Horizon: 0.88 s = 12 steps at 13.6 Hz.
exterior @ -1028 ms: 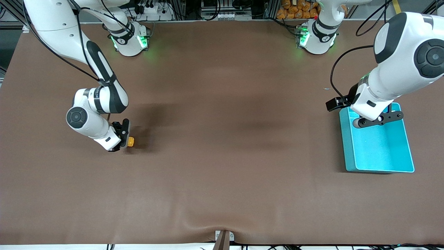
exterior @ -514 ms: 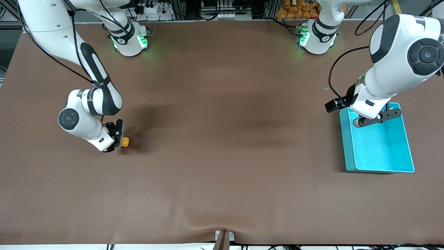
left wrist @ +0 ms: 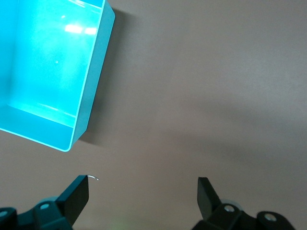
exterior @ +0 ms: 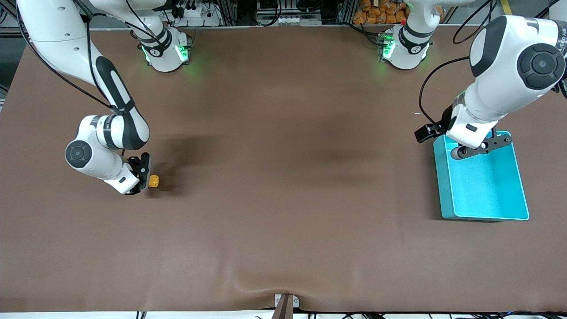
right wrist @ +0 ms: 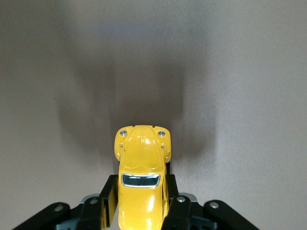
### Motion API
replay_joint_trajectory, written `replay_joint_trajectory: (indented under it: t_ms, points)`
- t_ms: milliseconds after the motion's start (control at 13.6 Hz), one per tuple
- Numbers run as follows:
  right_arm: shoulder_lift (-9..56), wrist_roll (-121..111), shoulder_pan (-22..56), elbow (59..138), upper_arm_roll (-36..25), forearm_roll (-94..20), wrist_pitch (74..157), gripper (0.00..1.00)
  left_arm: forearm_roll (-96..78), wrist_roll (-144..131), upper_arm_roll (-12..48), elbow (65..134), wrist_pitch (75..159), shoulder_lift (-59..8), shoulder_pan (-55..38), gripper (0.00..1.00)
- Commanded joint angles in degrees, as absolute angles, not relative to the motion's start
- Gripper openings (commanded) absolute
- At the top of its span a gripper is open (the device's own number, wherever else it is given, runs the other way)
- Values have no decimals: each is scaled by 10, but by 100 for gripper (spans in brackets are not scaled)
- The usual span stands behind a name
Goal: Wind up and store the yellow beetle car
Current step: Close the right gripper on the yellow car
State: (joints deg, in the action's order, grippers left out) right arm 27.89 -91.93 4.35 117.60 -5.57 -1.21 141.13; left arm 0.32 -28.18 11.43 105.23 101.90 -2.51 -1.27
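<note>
Left gripper [left wrist: 143, 192], fingers apart, hovers beside turquoise bin [left wrist: 91, 86].

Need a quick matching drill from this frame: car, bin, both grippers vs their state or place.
Column 1:
1. yellow beetle car
2. turquoise bin
3. left gripper
4. right gripper

Column 2:
A. open, over the bin's edge
B. shut on the car
C. clamped between fingers, near the right arm's end
D. on the table, near the left arm's end

Pairs: 1-C, 2-D, 3-A, 4-B

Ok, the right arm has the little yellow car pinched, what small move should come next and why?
Probably keep dragging the yellow beetle car backward along the table to wind it: the right tool is shut on it, low at the mat. The left tool waits open by the turquoise bin.
</note>
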Motion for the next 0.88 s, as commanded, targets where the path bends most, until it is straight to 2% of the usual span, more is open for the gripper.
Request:
replay_joint_trajectory:
  t_ms: [0,807]
  points:
    - [346,-957,17,1142,-52,-13,1441,31,-10,-287,116,1069,1031,-8,-8,100]
    - [351,-980,-18,1138,-52,-15,1441,38,-9,-286,116,1068,1031,-11,-8,100]
